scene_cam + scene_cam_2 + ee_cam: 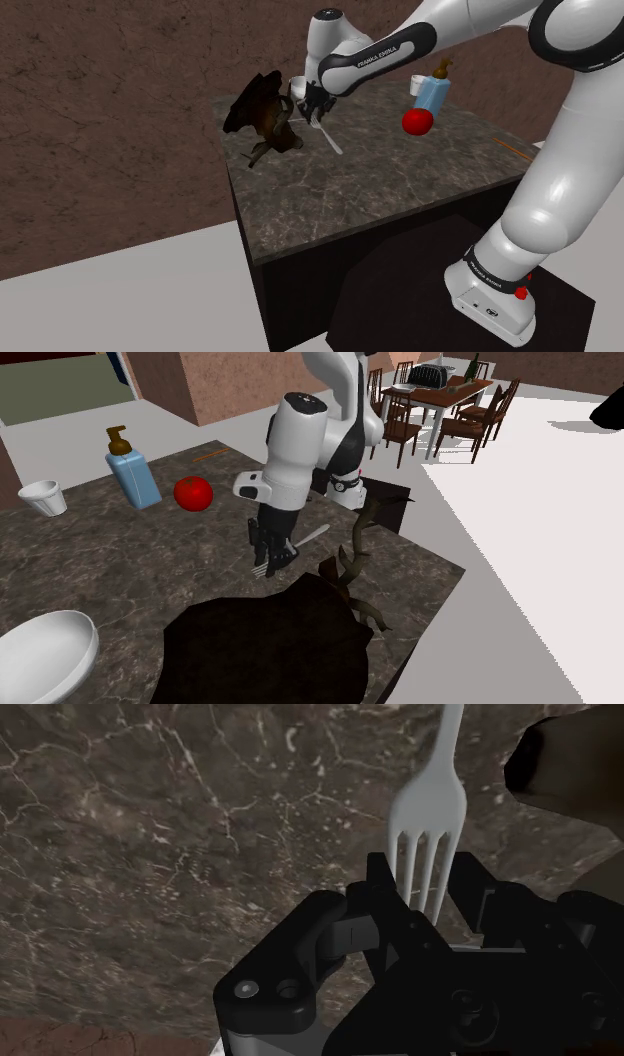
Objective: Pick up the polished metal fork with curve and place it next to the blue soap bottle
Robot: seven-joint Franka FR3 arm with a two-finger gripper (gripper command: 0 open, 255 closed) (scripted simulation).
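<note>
A pale, shiny fork (432,799) has its tines between my gripper's (428,889) two black fingers, which press against both sides of the tines. In the shoulder view the gripper (318,114) is low over the dark marble table (380,200), and the fork's (331,140) handle slants away from it. I cannot tell whether the fork is touching the table. The blue soap bottle (432,93) with a brown pump stands at the far right of the tabletop, well away from the gripper. In the second exterior view the gripper (268,560) holds the fork (305,541), and the bottle (133,474) is at the upper left.
A red tomato (417,121) sits just in front of the bottle, with a small white cup (418,80) behind it. A dark twisted plant (262,112) and a white bowl (45,657) crowd the table's end close beside the gripper. Bare marble lies between the gripper and the tomato.
</note>
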